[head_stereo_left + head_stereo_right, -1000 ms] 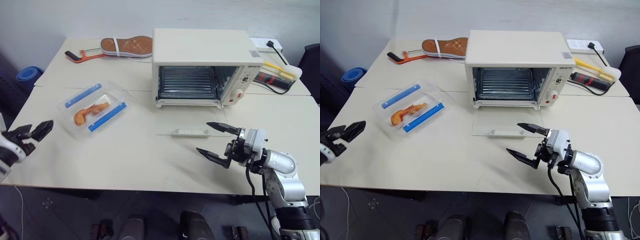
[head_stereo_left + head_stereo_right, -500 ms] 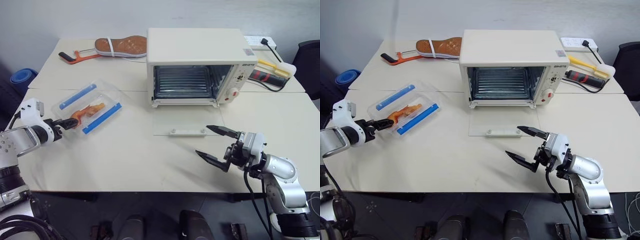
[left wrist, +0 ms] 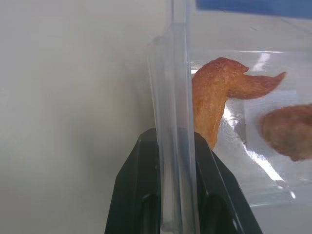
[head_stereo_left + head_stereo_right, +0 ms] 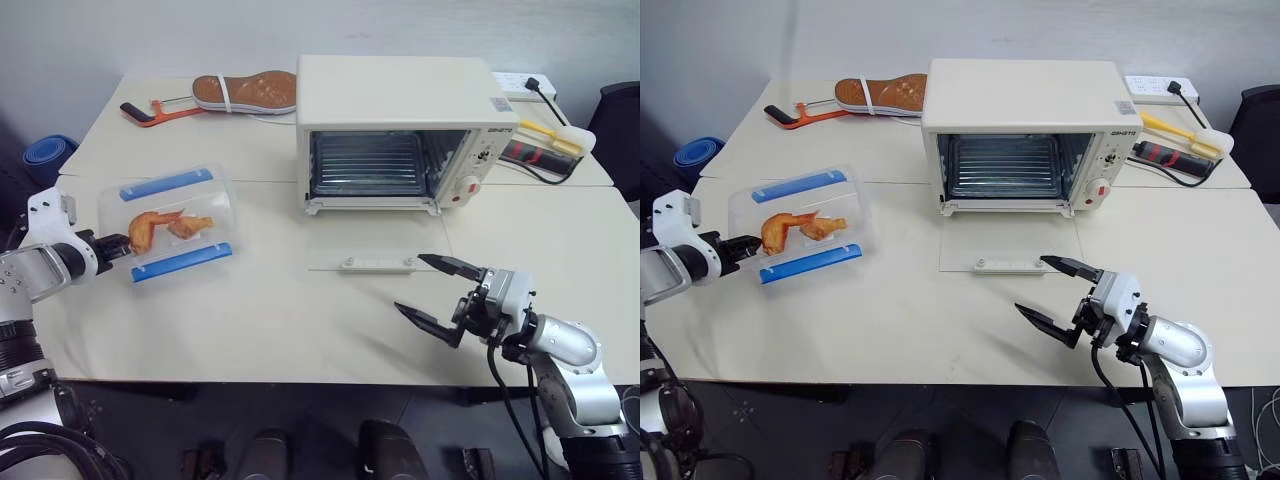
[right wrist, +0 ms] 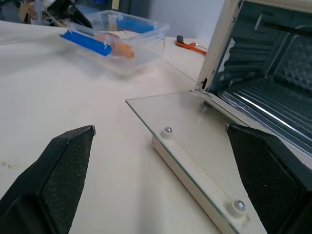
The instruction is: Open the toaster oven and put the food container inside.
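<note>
the left gripper (image 4: 118, 246) is clenched on the near short wall of the clear plastic rectangular food container with two blue clip strips and orange food inside (image 4: 172, 222); in the left wrist view its two black fingers (image 3: 141, 195) pinch that thin wall from both sides. the container sits at centre left of the left eye view and looks tipped up toward the camera, though whether it has fully left the cream bench (image 4: 280, 320) cannot be told.

the cream-white boxy toaster oven with knobs on its right panel (image 4: 405, 130) stands at upper centre, well apart from the container. its glass door with the cream bar handle (image 4: 375, 255) lies flat on the bench in front of it and the wire rack inside is bare, so the opening step looks done.

the right gripper (image 4: 437, 295) hovers released, jaws wide, at lower right, just in front of the door.

what is left, by my reading, is to carry the container across to the oven mouth, slide it onto the rack and let go.
</note>
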`<state>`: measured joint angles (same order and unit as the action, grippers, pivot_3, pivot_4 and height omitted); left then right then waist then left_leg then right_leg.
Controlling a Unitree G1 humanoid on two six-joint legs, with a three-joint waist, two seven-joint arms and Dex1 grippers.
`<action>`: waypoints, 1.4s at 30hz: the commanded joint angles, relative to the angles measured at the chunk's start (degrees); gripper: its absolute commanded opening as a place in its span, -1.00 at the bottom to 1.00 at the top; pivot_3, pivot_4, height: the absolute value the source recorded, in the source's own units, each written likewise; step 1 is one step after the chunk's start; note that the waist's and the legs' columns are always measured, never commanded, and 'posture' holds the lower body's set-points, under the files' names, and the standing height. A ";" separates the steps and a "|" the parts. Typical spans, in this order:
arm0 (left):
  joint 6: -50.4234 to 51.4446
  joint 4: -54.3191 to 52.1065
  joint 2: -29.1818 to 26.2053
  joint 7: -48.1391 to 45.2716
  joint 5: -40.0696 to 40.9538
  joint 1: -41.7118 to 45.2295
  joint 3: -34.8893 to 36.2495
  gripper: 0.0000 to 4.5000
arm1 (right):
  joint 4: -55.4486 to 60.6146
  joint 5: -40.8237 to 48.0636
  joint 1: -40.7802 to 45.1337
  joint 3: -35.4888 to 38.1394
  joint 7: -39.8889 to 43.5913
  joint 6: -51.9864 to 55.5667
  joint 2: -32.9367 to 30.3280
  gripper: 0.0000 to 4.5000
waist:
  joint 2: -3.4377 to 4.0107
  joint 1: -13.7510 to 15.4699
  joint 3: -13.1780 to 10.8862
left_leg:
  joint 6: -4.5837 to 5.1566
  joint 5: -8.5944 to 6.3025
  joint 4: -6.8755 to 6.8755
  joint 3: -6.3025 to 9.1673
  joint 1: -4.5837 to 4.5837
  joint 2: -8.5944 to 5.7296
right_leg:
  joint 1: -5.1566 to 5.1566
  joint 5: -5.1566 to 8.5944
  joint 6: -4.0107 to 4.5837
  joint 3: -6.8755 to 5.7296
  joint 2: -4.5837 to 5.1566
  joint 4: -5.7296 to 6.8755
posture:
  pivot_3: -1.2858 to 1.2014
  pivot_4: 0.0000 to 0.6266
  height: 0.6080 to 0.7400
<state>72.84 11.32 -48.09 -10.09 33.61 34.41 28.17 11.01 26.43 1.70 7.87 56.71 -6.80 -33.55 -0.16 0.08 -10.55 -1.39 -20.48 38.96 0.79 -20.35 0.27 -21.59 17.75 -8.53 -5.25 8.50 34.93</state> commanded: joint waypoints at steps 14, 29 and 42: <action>19.66 -22.96 21.01 2.35 5.89 14.07 -11.86 -0.88 | 7.45 1.35 -16.29 14.00 -3.13 -0.17 -2.45 1.00 | -0.10 1.64 -0.06 | 0.01 0.00 0.11 -0.04 -0.04 -0.05 | 0.02 0.00 0.00 0.09 0.02 0.00 | 0.03 -0.52 1.00; 9.86 -3.17 35.29 4.98 -7.87 27.35 -22.78 -0.88 | 19.75 0.12 -29.61 16.99 -12.64 0.07 5.67 1.00 | -0.07 1.53 -0.05 | 0.02 0.00 0.06 -0.22 0.03 -0.13 | 0.01 -0.02 -0.06 0.31 0.02 -0.06 | 0.03 -0.52 1.00; 5.91 -4.15 38.00 1.40 -7.56 28.02 -19.13 0.21 | 21.70 -0.19 -28.49 13.10 -15.83 2.28 6.49 1.00 | -0.06 1.36 -0.05 | 0.02 0.00 0.04 -0.21 0.04 -0.12 | 0.01 -0.02 -0.06 0.28 0.01 -0.04 | 0.03 -0.52 1.00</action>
<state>79.82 11.10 -8.79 -6.28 24.09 61.36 6.97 31.12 24.58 -27.50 20.67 40.94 -5.55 -26.09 -0.22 1.44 -10.60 -1.37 -20.47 39.00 0.58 -20.31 0.15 -21.60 17.73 -8.59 -4.97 8.51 34.89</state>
